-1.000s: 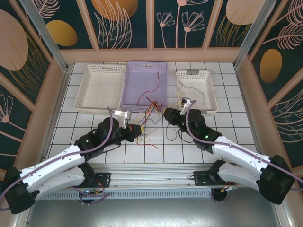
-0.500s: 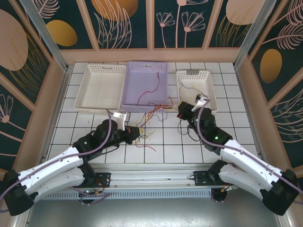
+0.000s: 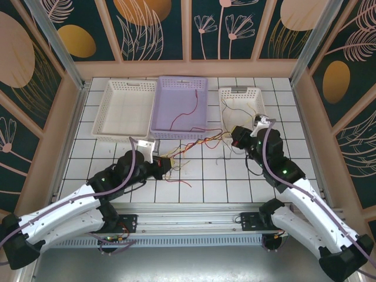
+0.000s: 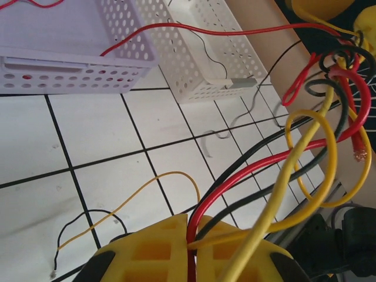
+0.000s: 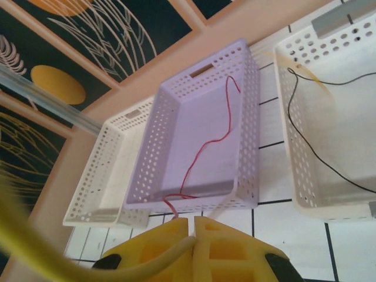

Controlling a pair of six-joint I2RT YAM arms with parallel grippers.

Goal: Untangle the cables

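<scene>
- Left gripper (image 4: 192, 234) is clamped on the cables (image 4: 264, 164), red and yellow; the tangle loops just ahead, to its right.
- Right gripper (image 5: 193, 232) pinches a yellow cable (image 5: 167, 251) trailing to its left.

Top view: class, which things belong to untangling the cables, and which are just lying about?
Belong to the job: cables; left hand, shut on the cables; right hand, shut on the cables.
Lying about: purple basket; left white basket; right white basket; tiled table.
</scene>
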